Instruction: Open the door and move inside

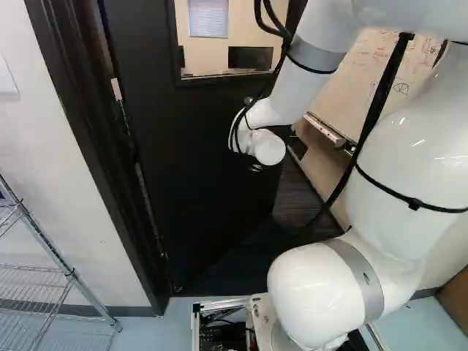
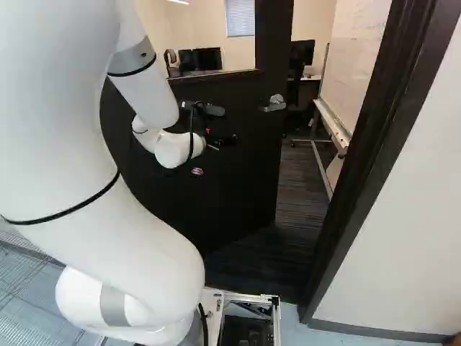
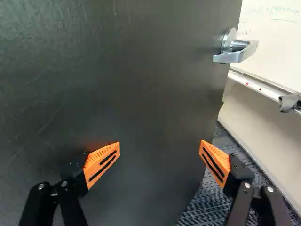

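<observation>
The black door [image 2: 238,166] stands partly open, swung inward into the room, with a window in its upper part. Its silver lever handle [image 2: 274,104] sits near the free edge. In the right base view my gripper [image 2: 216,140] is in front of the door, left of and below the handle. Seen from the wrist, the gripper [image 3: 160,147] has its orange-padded fingers wide apart with nothing between them. The door's dark face [image 3: 141,94] lies ahead of it, and the handle [image 3: 235,49] is ahead and off to one finger's side, untouched.
The dark door frame [image 2: 374,144] rises at the right, with white wall beyond. Through the gap show dark carpet [image 2: 306,180], a whiteboard [image 2: 356,65] on a wheeled stand, and a desk with monitors. A wire rack [image 1: 44,270] stands by the wall at the left.
</observation>
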You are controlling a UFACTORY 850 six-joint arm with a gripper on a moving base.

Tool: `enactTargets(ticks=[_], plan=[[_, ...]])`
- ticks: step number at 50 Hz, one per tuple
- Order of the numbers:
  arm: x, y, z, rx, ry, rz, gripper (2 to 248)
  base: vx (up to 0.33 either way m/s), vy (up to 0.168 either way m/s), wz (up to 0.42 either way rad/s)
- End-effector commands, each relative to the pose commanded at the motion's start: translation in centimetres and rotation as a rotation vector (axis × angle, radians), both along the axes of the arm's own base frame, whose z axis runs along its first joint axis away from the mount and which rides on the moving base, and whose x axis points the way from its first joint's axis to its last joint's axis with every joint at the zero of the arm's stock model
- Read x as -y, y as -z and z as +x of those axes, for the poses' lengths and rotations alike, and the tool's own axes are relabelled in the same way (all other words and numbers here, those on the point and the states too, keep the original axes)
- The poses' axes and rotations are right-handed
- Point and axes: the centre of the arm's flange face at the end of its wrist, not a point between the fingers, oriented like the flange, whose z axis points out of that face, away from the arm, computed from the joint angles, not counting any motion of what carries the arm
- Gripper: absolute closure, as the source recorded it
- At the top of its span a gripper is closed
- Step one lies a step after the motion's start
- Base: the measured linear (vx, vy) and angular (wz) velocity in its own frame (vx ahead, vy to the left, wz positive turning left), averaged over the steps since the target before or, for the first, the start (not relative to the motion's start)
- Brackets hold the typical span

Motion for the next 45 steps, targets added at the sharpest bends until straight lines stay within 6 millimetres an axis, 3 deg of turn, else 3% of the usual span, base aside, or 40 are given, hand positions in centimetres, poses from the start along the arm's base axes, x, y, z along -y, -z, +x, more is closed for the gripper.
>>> enactTargets(ticks=[45], plan=[[-4.1,0.1,5.5,0.010,-0.072,0.002,3,0.000,0.000,0.000]])
